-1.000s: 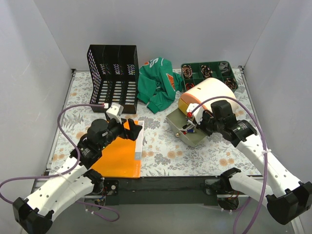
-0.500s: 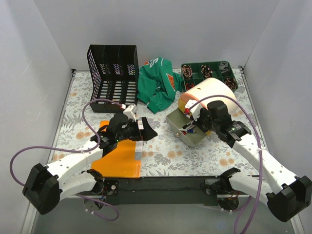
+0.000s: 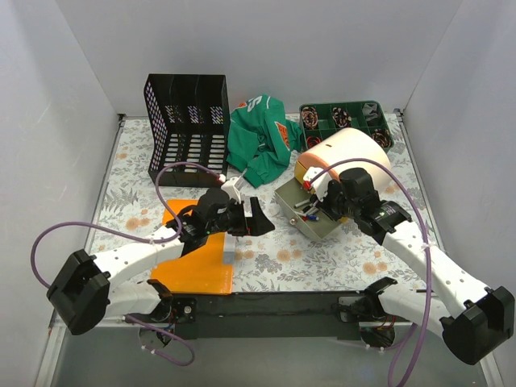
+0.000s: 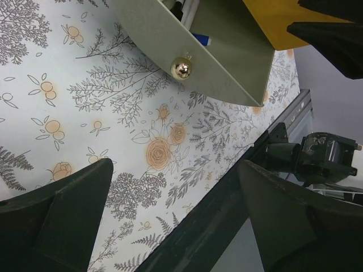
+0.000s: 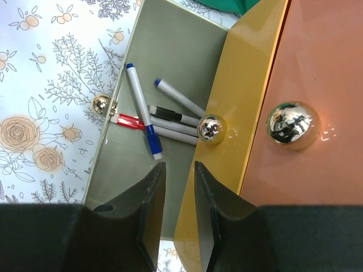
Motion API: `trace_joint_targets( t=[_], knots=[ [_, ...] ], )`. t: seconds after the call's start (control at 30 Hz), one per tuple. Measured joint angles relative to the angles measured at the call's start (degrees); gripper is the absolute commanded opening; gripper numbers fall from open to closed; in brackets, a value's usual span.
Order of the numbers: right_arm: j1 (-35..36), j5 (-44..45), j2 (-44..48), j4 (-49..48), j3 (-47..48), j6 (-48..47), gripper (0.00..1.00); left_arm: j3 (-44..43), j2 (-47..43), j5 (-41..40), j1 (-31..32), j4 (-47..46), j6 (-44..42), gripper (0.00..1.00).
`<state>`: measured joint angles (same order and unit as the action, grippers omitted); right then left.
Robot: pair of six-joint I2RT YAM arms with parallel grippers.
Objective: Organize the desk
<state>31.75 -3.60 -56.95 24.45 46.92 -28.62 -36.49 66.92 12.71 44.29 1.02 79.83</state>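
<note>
Your left gripper (image 4: 176,167) is spread wide and holds nothing; between its fingers (image 4: 62,209) you see only the flowered cover. It hangs over the middle of the desk (image 3: 347,258), just left of the pulled-out olive drawer (image 3: 316,228), whose gold knob (image 4: 182,68) shows at the top of the left wrist view.

Your right gripper (image 5: 178,170) sits above that same drawer. Its fingers (image 5: 148,215) are drawn close, with only a narrow slit between them and nothing in it. Below them several markers (image 5: 142,113) lie loose on the drawer floor (blue caps, a red one, a black one). The drawer belongs to a small drawer unit (image 3: 355,149); a yellow drawer (image 5: 244,85) and a peach drawer (image 5: 323,68) above it each carry a gold knob of their own.

The desk fills the space between the white walls, its black front rim just above the arm bases. An orange folder (image 3: 201,258) lies flat near the front left, partly under your left arm. Along the back stand a black mesh file rack (image 3: 187,133), a crumpled green garment (image 3: 260,141) and a green compartment tray (image 3: 345,119), which sits just behind the drawer unit.
</note>
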Motion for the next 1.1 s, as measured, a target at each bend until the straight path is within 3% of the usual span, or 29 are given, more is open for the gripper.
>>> trace_joint_targets(
  t=[0.27, 0.33, 0.4, 0.6, 0.73, 1.1],
  knots=[
    [-0.11, -8.79, 2.16, 8.11, 2.86, -4.55, 0.27, -2.82, 7.26, -0.02, 1.75, -3.21, 0.09, 0.69],
    [-0.11, -11.80, 3.45, 10.51, 5.14, -5.53, 0.15, -3.82, 9.60, -0.02, 2.03, -4.09, -0.07, 0.65],
    [-0.11, -13.60, 4.66, 11.89, 7.34, -6.16, 0.03, -4.61, 11.65, -0.04, 2.29, -4.79, -0.24, 0.54],
    [-0.28, -14.36, 6.25, 12.94, 11.32, -5.60, 0.01, -7.04, 17.53, 0.17, 2.45, -6.29, -1.42, 0.21],
    [-3.65, -14.32, 6.43, 13.03, 12.20, -4.96, 0.01, -9.38, 22.36, 0.44, 2.45, -7.06, -1.88, 0.16],
    [-20.59, -21.84, 13.16, 12.70, 12.35, -3.17, 0.01, -19.43, 34.93, 0.24, 2.45, -7.56, -3.23, 0.17]
  ],
)
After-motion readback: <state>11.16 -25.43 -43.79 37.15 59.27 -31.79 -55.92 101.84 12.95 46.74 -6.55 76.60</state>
